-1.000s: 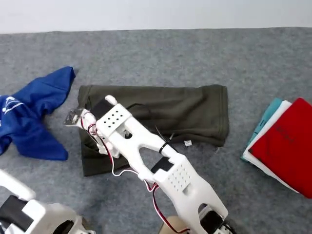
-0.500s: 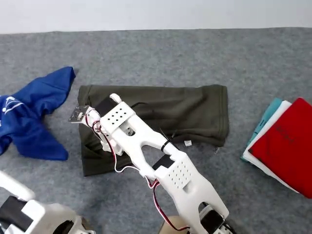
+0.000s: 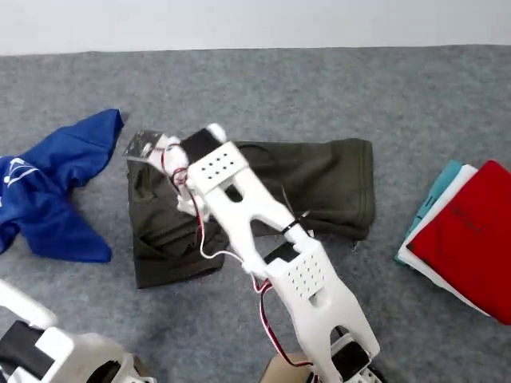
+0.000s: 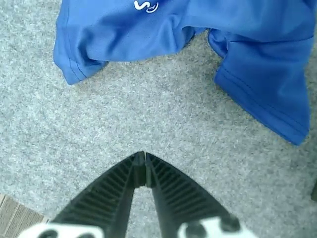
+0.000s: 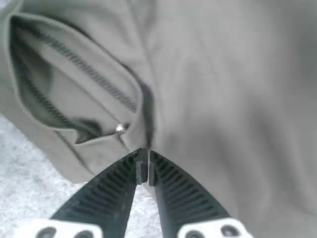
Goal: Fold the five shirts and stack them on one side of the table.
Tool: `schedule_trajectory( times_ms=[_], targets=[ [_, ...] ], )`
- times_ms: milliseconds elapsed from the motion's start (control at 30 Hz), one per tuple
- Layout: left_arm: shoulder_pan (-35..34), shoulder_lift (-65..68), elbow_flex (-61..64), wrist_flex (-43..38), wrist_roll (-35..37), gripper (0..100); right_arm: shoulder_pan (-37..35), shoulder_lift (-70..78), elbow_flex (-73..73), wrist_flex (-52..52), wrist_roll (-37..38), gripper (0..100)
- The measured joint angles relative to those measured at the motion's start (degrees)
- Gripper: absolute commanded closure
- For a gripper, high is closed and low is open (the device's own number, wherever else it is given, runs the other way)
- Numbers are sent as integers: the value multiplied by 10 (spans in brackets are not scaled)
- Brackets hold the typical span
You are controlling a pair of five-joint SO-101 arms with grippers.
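Right tool [image 5: 142, 163] moved outward, olive shirt [image 5: 223, 99] under shut tips

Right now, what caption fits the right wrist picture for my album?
Right gripper shut above a crease of the olive shirt.

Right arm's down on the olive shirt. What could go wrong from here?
1. The right gripper is shut at a crease of the olive shirt. Whether it caught cloth is unclear, so a pull might slip or lift one layer only.
2. The shirt's left part lies rumpled, and the blue shirt sits crumpled close by. A drag toward it may snag both.
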Motion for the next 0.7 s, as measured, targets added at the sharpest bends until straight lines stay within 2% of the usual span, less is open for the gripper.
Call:
schedule_trajectory(
  times_ms=[267, 533, 700],
  targets=[
    [0, 0, 0, 0, 0, 993, -41, -33, 16, 8, 2, 723],
    [0, 2, 0, 0, -8, 993, -114, -116, 171, 8, 48, 718],
    [0, 2, 0, 0, -9, 993, -144, -113, 196, 0, 54, 718]
  ],
)
